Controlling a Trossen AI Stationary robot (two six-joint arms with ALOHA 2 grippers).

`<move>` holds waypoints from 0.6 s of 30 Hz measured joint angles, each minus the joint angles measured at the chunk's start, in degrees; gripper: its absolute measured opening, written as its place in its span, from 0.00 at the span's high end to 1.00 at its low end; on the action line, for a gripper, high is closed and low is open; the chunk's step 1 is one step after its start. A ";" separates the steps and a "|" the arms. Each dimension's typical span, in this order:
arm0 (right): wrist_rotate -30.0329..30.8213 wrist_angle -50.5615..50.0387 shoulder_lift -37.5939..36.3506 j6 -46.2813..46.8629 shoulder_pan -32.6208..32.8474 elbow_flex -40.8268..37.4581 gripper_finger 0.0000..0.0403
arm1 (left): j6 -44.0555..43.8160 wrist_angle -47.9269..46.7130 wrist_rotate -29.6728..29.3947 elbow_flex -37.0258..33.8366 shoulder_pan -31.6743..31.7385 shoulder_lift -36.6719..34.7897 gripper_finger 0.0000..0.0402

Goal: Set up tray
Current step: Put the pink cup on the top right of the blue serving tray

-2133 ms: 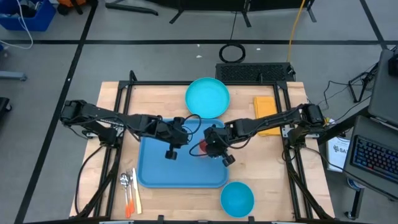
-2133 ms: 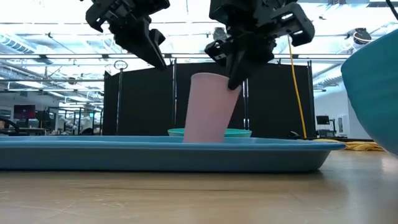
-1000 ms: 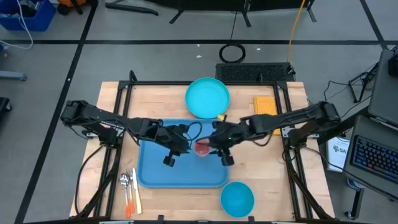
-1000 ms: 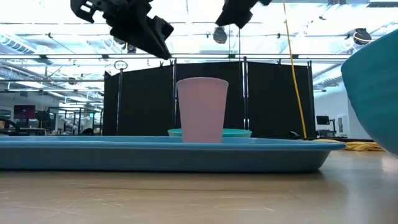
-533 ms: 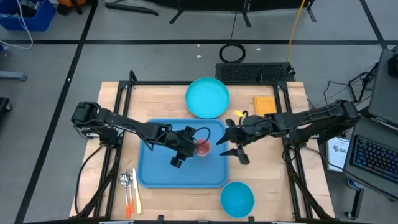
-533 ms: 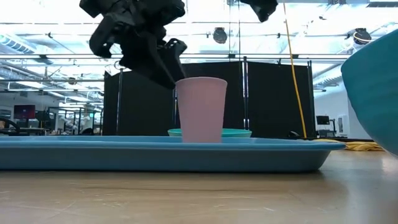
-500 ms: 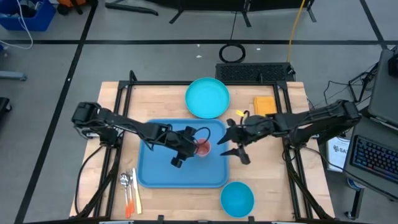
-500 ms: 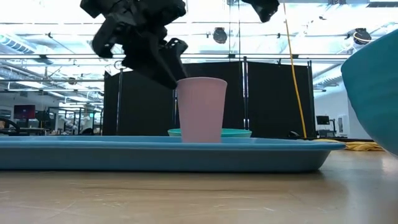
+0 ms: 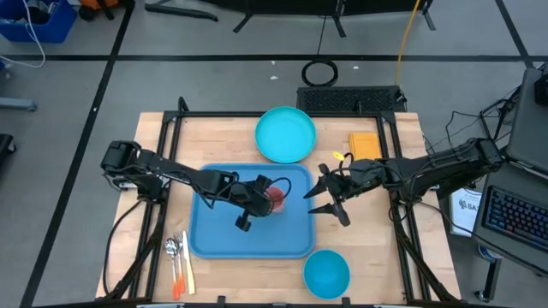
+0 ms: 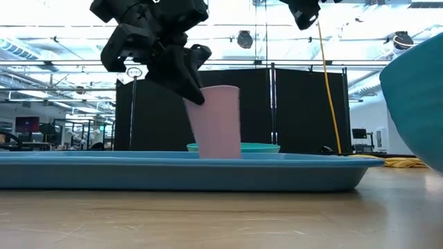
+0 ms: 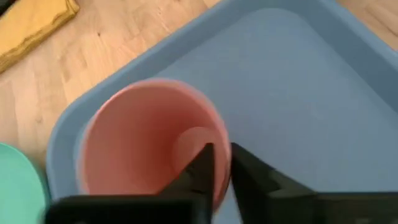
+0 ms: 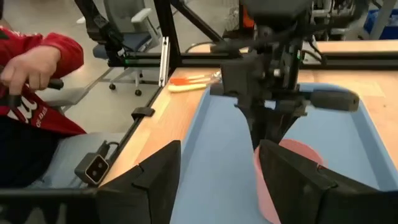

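Large flat blue plastic tray (image 9: 214, 239) mid-counter, under left gripper (image 9: 266, 198), which pinches rim of pink plastic cup (image 9: 275, 199), slightly tilted. Right gripper (image 9: 324, 198) open beside tray. Cyan plate (image 9: 285, 134), blue bowl (image 9: 326, 274), cutlery (image 9: 178, 261) not yet loaded.

cyan plate (image 9: 285, 134); bowl (image 9: 326, 274); cutlery (image 9: 178, 259)

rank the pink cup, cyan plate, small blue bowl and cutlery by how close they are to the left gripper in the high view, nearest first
From the left gripper:
1. Pink cup, its rim pinched by the gripper, on the tray.
2. Cyan plate, beyond the tray's far edge.
3. Small blue bowl off the tray's near right corner, and cutlery off its near left corner: too close to call.
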 joint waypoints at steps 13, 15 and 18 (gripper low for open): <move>0.21 1.72 0.00 -6.45 0.00 0.00 0.49 | -7.34 -7.05 -7.52 0.02 -0.59 -2.12 0.99; 0.32 1.70 0.00 -7.32 0.00 0.00 0.49 | -9.39 -9.35 -8.74 0.02 -0.88 -3.46 0.99; 2.62 2.14 0.00 -7.59 0.02 -0.57 0.49 | -11.84 -12.01 -9.09 0.03 -0.93 -5.57 0.99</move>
